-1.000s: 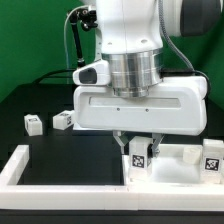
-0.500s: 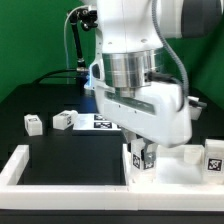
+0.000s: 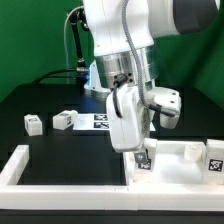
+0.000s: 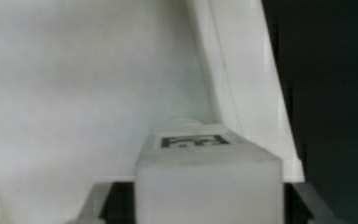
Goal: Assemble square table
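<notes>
Turned since a second ago, your gripper [image 3: 146, 154] clamps a leg [image 4: 202, 182] by the tabletop's [image 3: 178, 170] rim.

A robotics lab: a large white jointed robot arm [image 3: 125, 40], a matte black surface [image 3: 70, 150], a plain green backdrop [image 3: 30, 40], and a small white tagged plastic block [image 3: 143, 161].

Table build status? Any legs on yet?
Done: one leg stands upright on the tabletop, at the right; the tabletop lies flat. In hand: the gripper grips one leg upright over the tabletop; seated or not, can't tell. Left: two legs lie loose at the exterior view's left.
</notes>
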{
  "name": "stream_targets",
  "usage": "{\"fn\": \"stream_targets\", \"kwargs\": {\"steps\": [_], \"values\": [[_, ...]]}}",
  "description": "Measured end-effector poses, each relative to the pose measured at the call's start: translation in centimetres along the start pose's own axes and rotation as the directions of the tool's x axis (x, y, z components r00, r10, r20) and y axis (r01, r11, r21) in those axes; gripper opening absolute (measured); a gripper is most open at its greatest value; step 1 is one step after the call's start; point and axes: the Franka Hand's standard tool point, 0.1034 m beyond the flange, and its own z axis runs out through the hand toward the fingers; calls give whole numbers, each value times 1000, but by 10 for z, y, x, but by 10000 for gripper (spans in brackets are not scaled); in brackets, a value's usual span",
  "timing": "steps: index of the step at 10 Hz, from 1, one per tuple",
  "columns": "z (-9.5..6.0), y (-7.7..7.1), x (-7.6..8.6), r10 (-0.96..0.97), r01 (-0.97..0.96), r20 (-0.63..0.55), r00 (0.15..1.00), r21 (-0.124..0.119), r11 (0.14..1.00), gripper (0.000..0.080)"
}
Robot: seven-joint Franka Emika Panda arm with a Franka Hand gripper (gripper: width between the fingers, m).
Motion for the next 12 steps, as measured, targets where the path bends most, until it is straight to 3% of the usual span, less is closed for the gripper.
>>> {"fn": "stream_targets", "kwargs": {"steps": [2, 5, 7, 8, 9, 10, 11, 12], "values": [[0, 0, 2, 114, -114, -4, 994, -5, 994, 291], [0, 4, 7, 129, -130, -57, 990, -16, 991, 292], [1, 4, 7, 128, -129, -57, 990, -17, 992, 537], [-1, 3, 4, 125, -126, -56, 991, -15, 992, 537], [-14, 4, -13, 107, -107, -42, 993, -4, 994, 626], [-28, 10, -29, 90, -90, -27, 996, -1, 996, 642], [-41, 15, -42, 77, -78, -15, 997, -24, 997, 642], [-43, 17, -44, 74, -74, -13, 997, -32, 997, 648]]}}
